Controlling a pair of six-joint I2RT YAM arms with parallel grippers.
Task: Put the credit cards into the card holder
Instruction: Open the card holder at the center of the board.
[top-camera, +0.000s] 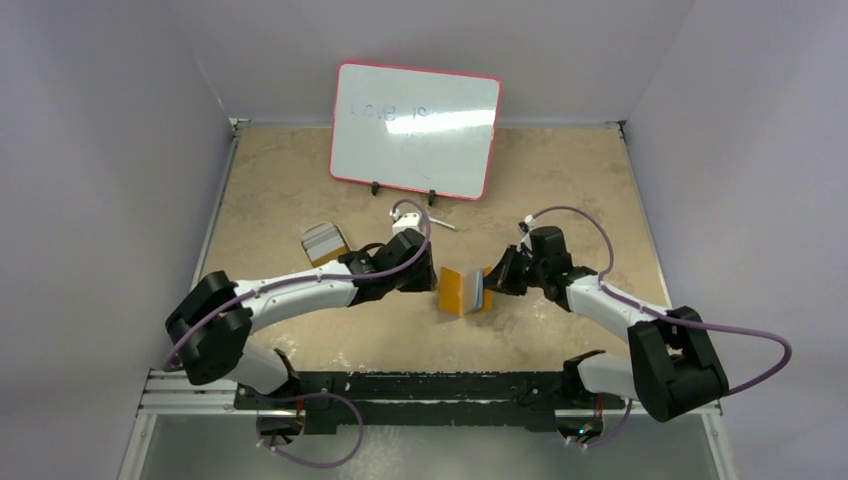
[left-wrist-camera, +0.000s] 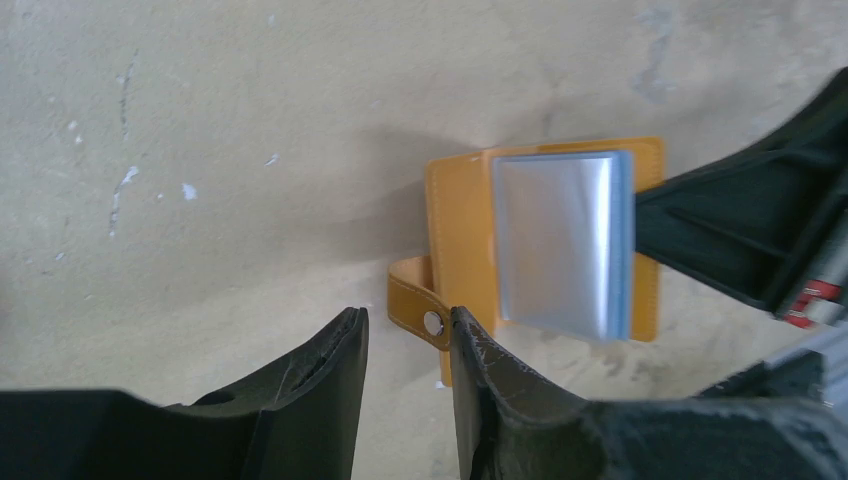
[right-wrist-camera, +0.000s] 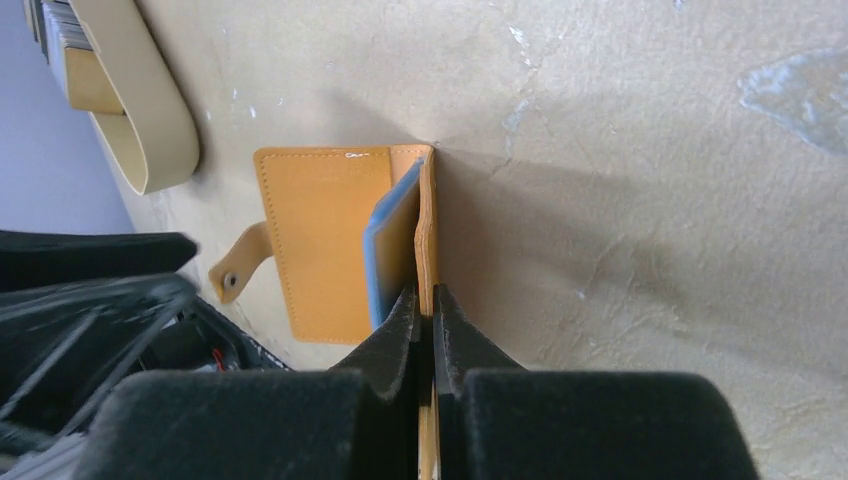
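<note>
The card holder (top-camera: 462, 290) lies opened at the table's middle, an orange-tan wallet with bluish clear sleeves (left-wrist-camera: 560, 240) standing up from it. My right gripper (right-wrist-camera: 426, 295) is shut on the edge of its raised right cover (right-wrist-camera: 427, 215); in the top view that gripper (top-camera: 492, 283) sits at the holder's right side. My left gripper (left-wrist-camera: 405, 318) is open, its tips just short of the snap tab (left-wrist-camera: 415, 300), and holds nothing. The credit cards (top-camera: 322, 240) show as thin edges standing in a tan dish at the left.
The oval tan tin dish (right-wrist-camera: 140, 110) sits left of the holder, behind my left arm. A whiteboard (top-camera: 415, 130) stands at the back, with a slim pen (top-camera: 440, 222) in front of it. Walls close in the table on three sides.
</note>
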